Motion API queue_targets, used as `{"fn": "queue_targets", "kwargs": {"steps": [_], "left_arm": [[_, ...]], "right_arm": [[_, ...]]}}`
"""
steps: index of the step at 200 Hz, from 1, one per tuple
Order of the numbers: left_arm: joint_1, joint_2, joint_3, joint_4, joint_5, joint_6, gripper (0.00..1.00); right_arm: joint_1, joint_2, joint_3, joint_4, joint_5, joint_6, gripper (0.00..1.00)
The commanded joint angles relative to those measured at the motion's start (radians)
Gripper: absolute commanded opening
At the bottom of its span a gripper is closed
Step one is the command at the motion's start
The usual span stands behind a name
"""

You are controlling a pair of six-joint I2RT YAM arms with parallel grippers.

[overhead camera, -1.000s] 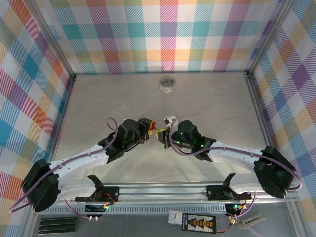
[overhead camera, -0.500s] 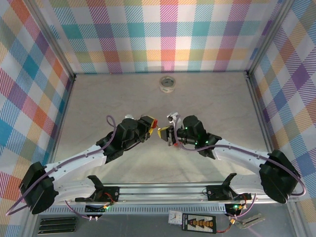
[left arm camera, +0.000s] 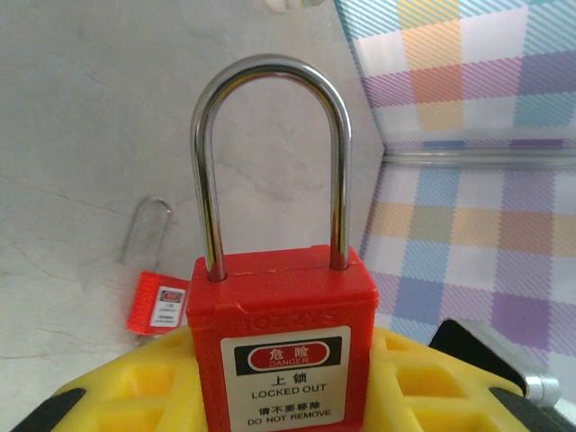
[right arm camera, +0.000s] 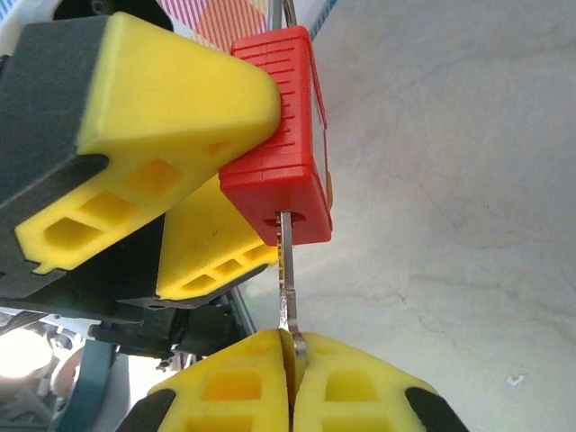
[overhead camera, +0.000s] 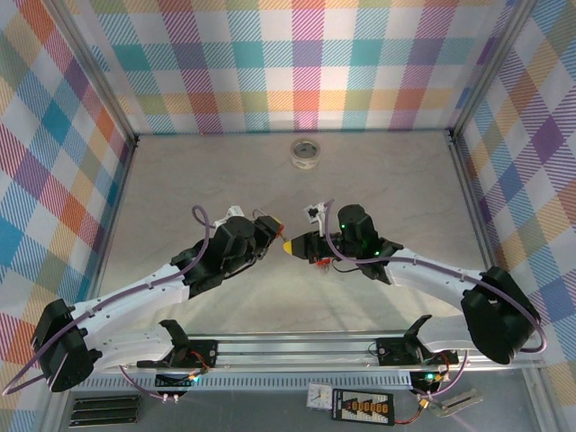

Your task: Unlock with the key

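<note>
Over the middle of the table, my left pincer is part-closed, its yellow pads clamped on the body of a red padlock with both shackle legs seated. My right pincer is pinched tight on the key, whose blade sits in the padlock's keyhole. A second red padlock lies flat on the table

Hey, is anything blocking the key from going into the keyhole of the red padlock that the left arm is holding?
Nothing visible does. The key, pinched in the right fingers, has its tip in the keyhole on the underside of the red padlock, which the left fingers clamp.
</note>
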Motion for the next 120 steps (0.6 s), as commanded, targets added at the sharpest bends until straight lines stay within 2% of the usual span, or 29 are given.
{"fn": "queue_targets", "kwargs": {"steps": [1, 67, 95, 120], "left_arm": [[-0.033, -0.002, 0.035, -0.084, 0.021, 0.084, 0.00], [-0.039, -0.001, 0.043, -0.065, 0.030, 0.145, 0.00], [-0.042, -0.009, 0.008, 0.019, 0.046, 0.123, 0.00], [-0.042, -0.013, 0.007, 0.049, 0.077, 0.094, 0.00]], "right_arm": [[-0.022, 0.009, 0.034, 0.111, 0.013, 0.059, 0.00], [-0.060, 0.085, 0.001, 0.314, -0.032, 0.237, 0.00], [-0.062, 0.101, -0.001, 0.369, -0.026, 0.287, 0.00], [-0.060, 0.070, 0.026, 0.232, -0.003, 0.197, 0.00]]}}
